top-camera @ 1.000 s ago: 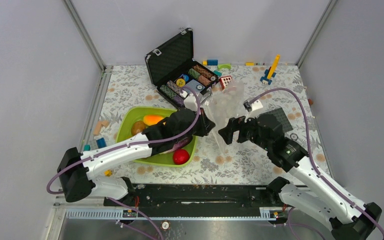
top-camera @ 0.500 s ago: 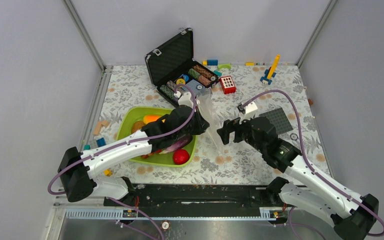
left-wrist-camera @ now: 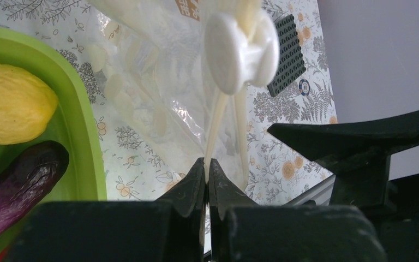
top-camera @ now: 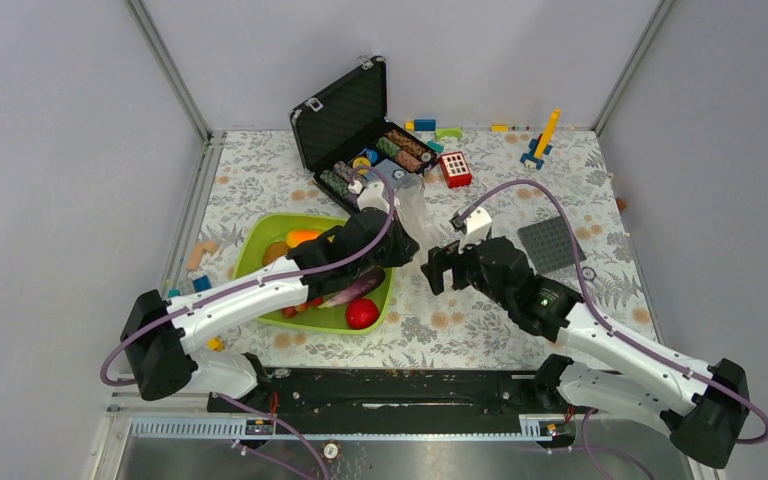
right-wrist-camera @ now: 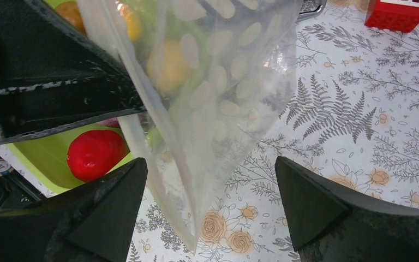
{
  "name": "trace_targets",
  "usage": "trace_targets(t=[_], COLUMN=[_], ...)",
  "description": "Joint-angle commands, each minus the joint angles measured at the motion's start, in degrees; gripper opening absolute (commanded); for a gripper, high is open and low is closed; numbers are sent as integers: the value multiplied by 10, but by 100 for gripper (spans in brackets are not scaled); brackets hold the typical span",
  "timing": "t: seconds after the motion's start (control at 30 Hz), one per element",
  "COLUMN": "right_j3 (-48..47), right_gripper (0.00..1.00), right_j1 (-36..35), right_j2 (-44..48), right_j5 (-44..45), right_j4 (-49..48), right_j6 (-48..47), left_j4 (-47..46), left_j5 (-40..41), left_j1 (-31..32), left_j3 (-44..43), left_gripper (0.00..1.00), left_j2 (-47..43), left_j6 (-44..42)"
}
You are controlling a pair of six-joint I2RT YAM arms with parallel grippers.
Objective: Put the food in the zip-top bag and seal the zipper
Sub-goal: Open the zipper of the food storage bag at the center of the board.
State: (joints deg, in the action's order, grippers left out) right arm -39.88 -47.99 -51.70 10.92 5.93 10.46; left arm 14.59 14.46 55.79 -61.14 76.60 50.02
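My left gripper pinches the zip-top bag, the right gripper gapes around it, and the food sits unbagged in the tray.

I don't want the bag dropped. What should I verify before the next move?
1. Left fingers pinch pale zipper strip of clear white-dotted plastic bag: ok.
2. Right fingers open, straddling the bag: ok.
3. Bag mouth open: cannot tell.
4. Food bagged: not ok; red apple, purple eggplant, yellow fruit lie in lime-green plastic tray.
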Motion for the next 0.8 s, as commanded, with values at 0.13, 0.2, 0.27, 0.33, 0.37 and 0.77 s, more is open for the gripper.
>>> trace_targets(t=[0.13, 0.2, 0.27, 0.33, 0.37, 0.77], right_j3=[-27, -26, -21, -15, -15, 15], right_gripper=[92, 92, 92, 92, 92, 75], right_j1=[-29, -29, -29, -29, -29, -29], right_j2=[-28, -25, -16, -11, -12, -94], right_j5=[128, 129, 123, 126, 129, 147], right_j4=[-38, -40, -46, -53, -53, -218], right_j6=[-1, 1, 2, 2, 1, -7], left_j4=[-15, -15, -14, -16, -18, -11], left_j5=[5, 6, 7, 3, -2, -22], left_j1=[0, 0, -1, 0, -1, 0], left_j3=[-25, -23, -20, -19, -19, -13], left_gripper=[0, 0, 0, 0, 0, 0], left_j2=[-2, -3, -4, -5, -5, -19], left_j6=[2, 1, 2, 2, 0, 19])
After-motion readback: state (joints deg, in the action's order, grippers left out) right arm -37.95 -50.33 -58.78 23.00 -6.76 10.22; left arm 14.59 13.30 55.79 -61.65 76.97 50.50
